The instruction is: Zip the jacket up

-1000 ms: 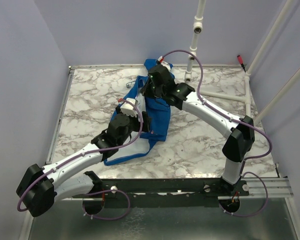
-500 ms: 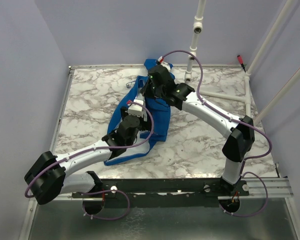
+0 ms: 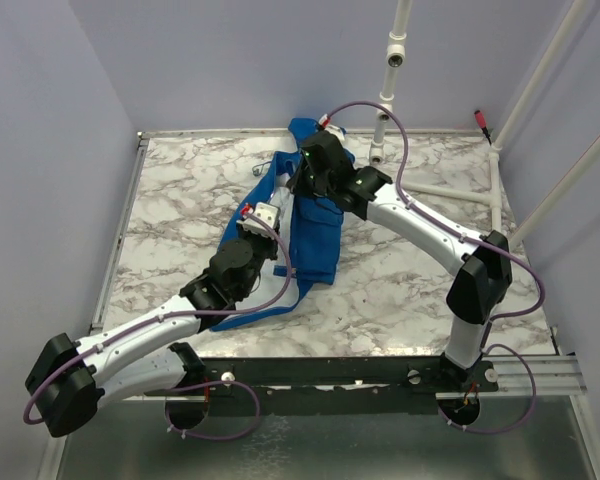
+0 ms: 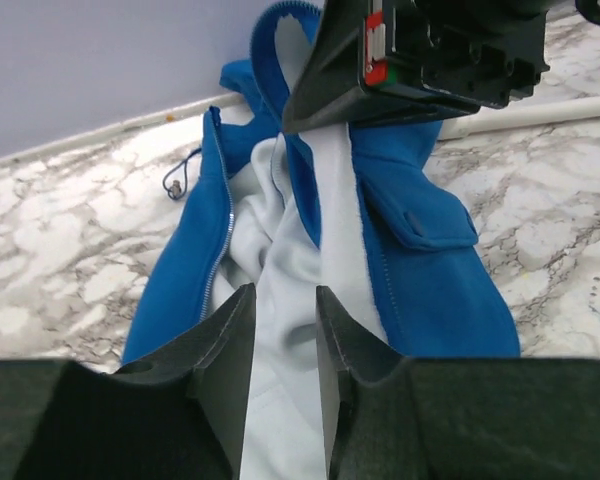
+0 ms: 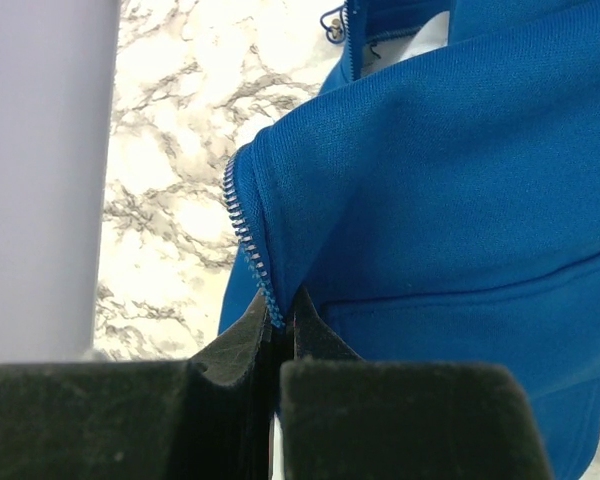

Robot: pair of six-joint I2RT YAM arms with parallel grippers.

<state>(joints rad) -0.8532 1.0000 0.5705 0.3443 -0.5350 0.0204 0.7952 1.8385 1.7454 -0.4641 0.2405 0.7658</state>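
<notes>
My right gripper (image 5: 278, 318) pinched tight on royal-blue fabric jacket (image 5: 460, 200); my left gripper (image 4: 278, 340) reaching forward, jaws narrowly apart.

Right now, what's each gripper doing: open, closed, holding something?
Left gripper: jaws partly apart over the pale lining of the jacket; whether it grips cannot be told.
Right gripper: closed on the jacket's zipper edge.

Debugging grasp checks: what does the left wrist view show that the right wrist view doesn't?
Left wrist only: pale lining showing in the gap of the left gripper, grip unclear; the pocket flap; the drawstring.
Right wrist only: the right gripper shut on the zipper edge.
Both: the blue jacket on the marble table.
</notes>
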